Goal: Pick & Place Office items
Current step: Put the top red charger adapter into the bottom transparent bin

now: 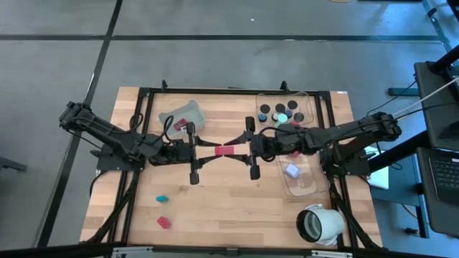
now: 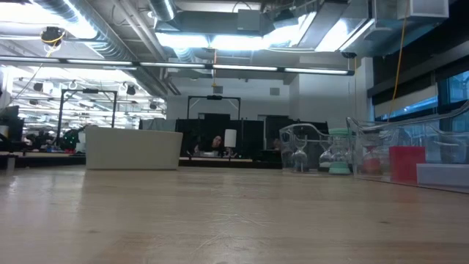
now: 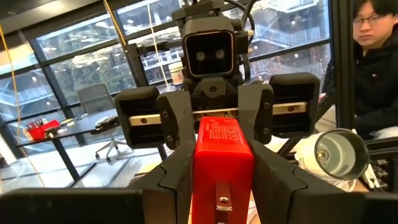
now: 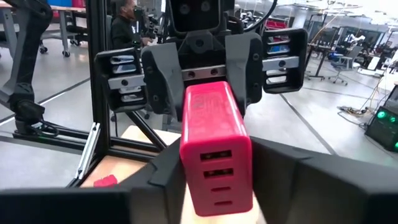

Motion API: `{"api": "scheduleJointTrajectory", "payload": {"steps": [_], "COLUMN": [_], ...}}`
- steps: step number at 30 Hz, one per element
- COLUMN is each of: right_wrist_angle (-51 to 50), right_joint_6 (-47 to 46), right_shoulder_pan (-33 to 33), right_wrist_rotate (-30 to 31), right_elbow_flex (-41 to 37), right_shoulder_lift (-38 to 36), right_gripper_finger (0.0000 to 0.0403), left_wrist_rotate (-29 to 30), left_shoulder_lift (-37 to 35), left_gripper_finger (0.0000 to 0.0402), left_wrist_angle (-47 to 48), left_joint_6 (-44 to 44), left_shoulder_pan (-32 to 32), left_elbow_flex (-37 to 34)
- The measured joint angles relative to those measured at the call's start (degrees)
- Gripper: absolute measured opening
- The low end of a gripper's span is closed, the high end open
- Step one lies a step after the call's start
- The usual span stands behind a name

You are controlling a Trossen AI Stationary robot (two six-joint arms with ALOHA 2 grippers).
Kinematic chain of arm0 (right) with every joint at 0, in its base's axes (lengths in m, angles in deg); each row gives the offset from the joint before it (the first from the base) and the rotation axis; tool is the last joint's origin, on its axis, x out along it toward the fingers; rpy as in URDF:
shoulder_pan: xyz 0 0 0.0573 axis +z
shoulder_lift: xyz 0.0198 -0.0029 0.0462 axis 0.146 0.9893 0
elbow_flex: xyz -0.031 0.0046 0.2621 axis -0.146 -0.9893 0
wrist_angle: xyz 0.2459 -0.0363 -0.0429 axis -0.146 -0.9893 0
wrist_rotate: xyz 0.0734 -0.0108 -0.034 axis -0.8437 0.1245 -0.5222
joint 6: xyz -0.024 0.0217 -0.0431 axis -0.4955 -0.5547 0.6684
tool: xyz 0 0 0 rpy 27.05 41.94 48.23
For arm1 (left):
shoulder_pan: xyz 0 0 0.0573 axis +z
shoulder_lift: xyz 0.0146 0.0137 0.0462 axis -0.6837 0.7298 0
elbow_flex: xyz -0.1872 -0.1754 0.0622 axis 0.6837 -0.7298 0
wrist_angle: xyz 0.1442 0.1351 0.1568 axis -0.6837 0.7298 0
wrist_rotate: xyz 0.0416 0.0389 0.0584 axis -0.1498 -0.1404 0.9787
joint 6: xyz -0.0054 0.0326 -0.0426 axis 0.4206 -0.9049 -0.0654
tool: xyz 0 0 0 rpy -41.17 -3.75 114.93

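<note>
My left gripper (image 1: 203, 152) and my right gripper (image 1: 244, 149) meet nose to nose over the middle of the table (image 1: 237, 208), and both are clamped on the same red block (image 1: 228, 150), one at each end. In the left wrist view the block (image 3: 221, 158) stands between my own two fingers (image 3: 171, 171) with the other gripper's pads pinching its far end; the right wrist view shows the same from the other side, the block (image 4: 214, 146) squeezed between my dark fingers (image 4: 158, 171).

Taking the red block as centre: just beyond my right gripper lies a clear tray (image 1: 301, 188) holding a lavender cube (image 1: 291, 170), and past that, toward the table's far edge, a second clear tray (image 1: 313, 100) with several black round caps (image 1: 265, 109) and a teal bit (image 1: 282, 118). On my left side, toward the far edge, a grey tray (image 1: 188, 110) holds a small red piece (image 1: 179, 125).

Toward the near edge the wood is open, with only a teal piece (image 1: 162, 198) and a small red block (image 1: 163, 222) lying loose, well apart from me. A big white hollow cylinder (image 1: 319, 223) lies at the near right corner.
</note>
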Motion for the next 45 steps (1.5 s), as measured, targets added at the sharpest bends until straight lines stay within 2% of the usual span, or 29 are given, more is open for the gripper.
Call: {"api": "scheduleJointTrajectory", "payload": {"steps": [2, 6, 11, 14, 17, 20, 23, 26, 31, 35, 40, 45], "right_wrist_angle": [0.04, 0.09, -0.23, -3.7, -12.2, -24.67, -38.72, -52.98, -73.07, -83.32, -90.84, -93.12], "right_joint_6": [0.63, -1.97, -6.74, -9.22, -14.43, -23.69, -34.06, -44.9, -62.25, -71.92, -80.13, -82.33], "right_shoulder_pan": [0.0, 0.02, -0.09, -0.09, -0.71, -1.6, -1.79, -1.22, 1.73, 3.98, 4.87, 4.55], "right_wrist_rotate": [0.03, 1.04, 2.86, 5.11, 9.36, 12.0, 12.2, 11.25, 7.84, 3.87, -0.63, -4.88], "right_elbow_flex": [0.0, 0.0, -0.02, -0.02, -0.02, -0.02, -0.02, -0.02, -0.04, -0.07, -0.07, -0.07], "right_shoulder_lift": [0.0, 0.0, 0.01, -0.38, -2.16, -4.97, -7.9, -10.2, -10.56, -9.59, -7.7, -3.75], "right_gripper_finger": [0.0121, 0.012, 0.012, 0.012, 0.012, 0.012, 0.012, 0.012, 0.012, 0.012, 0.0119, 0.0119], "left_wrist_rotate": [0.03, 0.13, 1.41, 4.31, 12.35, 22.1, 29.75, 34.1, 34.99, 34.99, 35.01, 34.96], "left_shoulder_lift": [-0.01, -0.01, -0.01, -0.37, -2.12, -4.72, -6.85, -8.44, -9.17, -9.14, -9.14, -9.12], "left_gripper_finger": [0.0119, 0.0131, 0.0207, 0.0243, 0.0262, 0.0267, 0.0266, 0.0264, 0.0264, 0.0264, 0.0264, 0.0264], "left_wrist_angle": [-0.17, -0.15, 0.13, 0.46, 0.44, 1.28, 6.06, 13.66, 26.46, 34.36, 40.51, 43.37], "left_joint_6": [0.82, 3.05, 3.45, 2.96, -0.92, -3.5, -0.76, 4.72, 14.98, 21.78, 28.16, 32.94], "left_shoulder_pan": [0.0, 0.0, -0.16, -1.17, -2.79, -4.79, -6.89, -8.3, -9.27, -9.19, -9.03, -9.2], "left_elbow_flex": [0.0, 0.01, 0.04, 0.22, 1.03, 1.27, 1.25, 1.25, 1.25, 1.18, 1.18, 1.18]}}
